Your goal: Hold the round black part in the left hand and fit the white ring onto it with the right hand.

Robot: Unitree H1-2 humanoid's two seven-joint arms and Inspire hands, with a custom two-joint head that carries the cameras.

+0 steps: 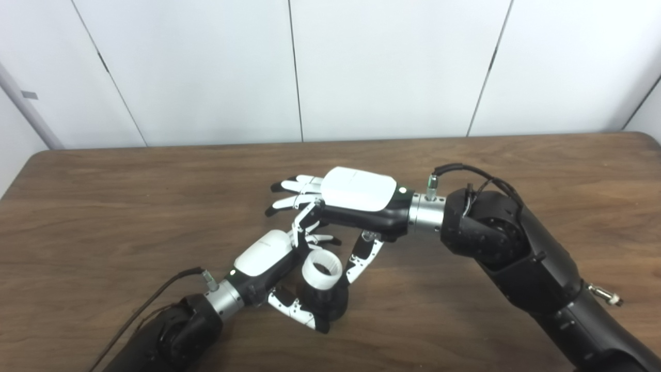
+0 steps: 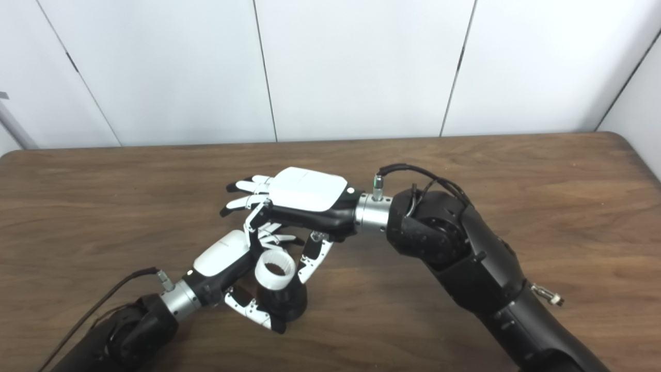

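Dark brown wood-grain desk (image 1: 129, 206), far corners rounded. Just behind its far edge, a white panelled wall (image 1: 387, 67) with thin dark seams, some vertical, some slanted. Pale grey post (image 1: 28, 106) leans at far left. Light even, soft glare on desk.

Table (image 1: 129, 206): brown wood grain, streaked darker. Far wall (image 1: 387, 67): plain white panels, thin dark seams. Both hands, left (image 1: 268, 263) and right (image 1: 356, 199), were black with glossy white covers and silver wrists. Ring (image 1: 321, 268) white; round part (image 1: 325, 305) black.
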